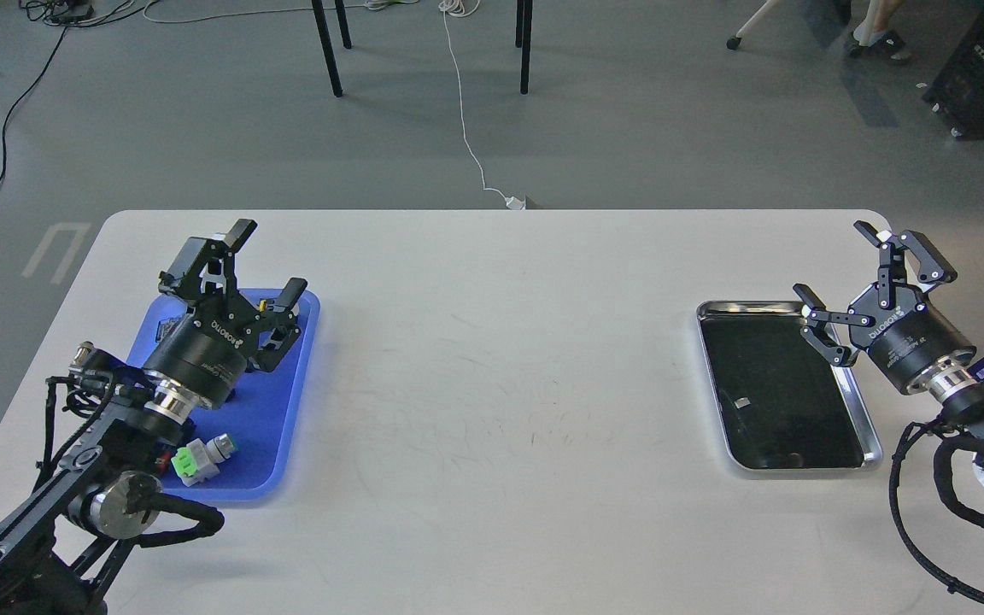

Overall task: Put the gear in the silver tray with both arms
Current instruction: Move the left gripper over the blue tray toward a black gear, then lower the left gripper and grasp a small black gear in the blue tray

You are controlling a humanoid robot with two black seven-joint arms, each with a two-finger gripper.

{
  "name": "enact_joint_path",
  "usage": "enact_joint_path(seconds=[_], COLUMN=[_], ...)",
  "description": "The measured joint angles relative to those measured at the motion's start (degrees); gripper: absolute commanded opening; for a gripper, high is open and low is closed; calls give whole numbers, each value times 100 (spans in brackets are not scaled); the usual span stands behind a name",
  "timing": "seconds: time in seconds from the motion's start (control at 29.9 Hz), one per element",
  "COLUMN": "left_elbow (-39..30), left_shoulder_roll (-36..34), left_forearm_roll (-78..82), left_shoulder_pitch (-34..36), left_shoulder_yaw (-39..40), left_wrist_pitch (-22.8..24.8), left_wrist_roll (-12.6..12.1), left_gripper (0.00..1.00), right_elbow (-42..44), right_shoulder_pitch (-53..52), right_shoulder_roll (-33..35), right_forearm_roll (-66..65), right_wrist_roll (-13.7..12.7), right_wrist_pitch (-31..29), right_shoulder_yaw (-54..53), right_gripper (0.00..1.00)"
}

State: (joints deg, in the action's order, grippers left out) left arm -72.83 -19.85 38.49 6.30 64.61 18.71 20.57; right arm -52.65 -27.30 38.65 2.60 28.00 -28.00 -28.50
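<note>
The silver tray [770, 384] lies at the table's right side, its dark bottom bare except for a small pale glint. My right gripper [838, 263] hovers over the tray's far right corner, open, with nothing between its fingers. On the left, my left gripper [268, 261] stands open above the far end of a blue plastic tray [261, 410], also holding nothing. I cannot make out a gear; a small yellowish part [263, 301] peeks out between the left fingers, mostly hidden by the gripper.
A green and grey connector-like part [202, 457] lies at the blue tray's near end, beside my left forearm. The white table [500, 384] spans the width between the two trays. Chair legs and cables are on the floor beyond the far edge.
</note>
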Motion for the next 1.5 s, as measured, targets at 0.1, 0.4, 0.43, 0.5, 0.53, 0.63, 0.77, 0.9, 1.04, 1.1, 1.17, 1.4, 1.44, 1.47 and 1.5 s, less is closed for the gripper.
enact_joint_path(seconds=[0.1, 0.4, 0.43, 0.5, 0.53, 0.63, 0.77, 0.9, 1.04, 1.1, 1.17, 1.4, 1.44, 1.47, 1.5], left_elbow=[-2, -3, -3, 4, 10, 15, -15, -20, -20, -21, -49, -289, -388, -518, -650], left_shoulder_roll=[-43, -218, -218, -219, -220, -220, -283, -473, -727, -995, -1309, -1755, -1826, -1923, -2022], left_forearm_roll=[-1, -100, -101, -101, -100, -86, -61, -56, -64, -22, 179, 2793, 3228, 3741, 4250], left_shoulder_pitch=[-10, -14, -14, -14, -14, -14, -14, -14, -15, 33, 114, 645, 661, 671, 672], left_shoulder_yaw=[0, 13, 16, 22, 27, 109, 149, 149, 149, 127, 100, 72, 70, 65, 55], left_wrist_pitch=[1, -16, -23, -35, -44, -57, -14, 34, 316, 687, 864, 932, 932, 932, 932], left_wrist_roll=[10, -16, -16, -10, -4, 8, 31, 116, 406, 612, 699, 741, 742, 743, 743], left_gripper=[98, 98, 98, 98, 98, 98, 98, 98, 98, 98, 98, 98, 98, 98, 98], right_elbow=[0, -67, -67, -45, -28, 2, 9, -21, -33, -58, -72, -8, -5, -3, -1], right_shoulder_pitch=[9, 21, 22, 22, 22, 18, 15, 22, 43, 43, 34, 43, 57, 71, 82], right_shoulder_roll=[0, -6, -6, 6, 14, 20, 58, 136, 177, 183, 204, 229, 229, 229, 229], right_forearm_roll=[-3, 3, 3, 4, 4, 3, -4, -10, -14, -14, -14, -14, -14, -14, -14], right_wrist_roll=[0, 0, 0, 0, 0, 0, 0, 0, 0, 0, 0, 0, 0, 0, 0], right_wrist_pitch=[0, 0, 0, 0, 0, 0, 0, 0, 0, 0, 0, 0, 0, 0, 0], right_shoulder_yaw=[-21, -18, -18, -18, -18, -18, -10, -5, -17, -31, -32, -329, -351, -367, -378], right_gripper=[99, 99, 99, 99, 99, 99, 99, 99, 99, 99, 99, 99, 99, 99, 99])
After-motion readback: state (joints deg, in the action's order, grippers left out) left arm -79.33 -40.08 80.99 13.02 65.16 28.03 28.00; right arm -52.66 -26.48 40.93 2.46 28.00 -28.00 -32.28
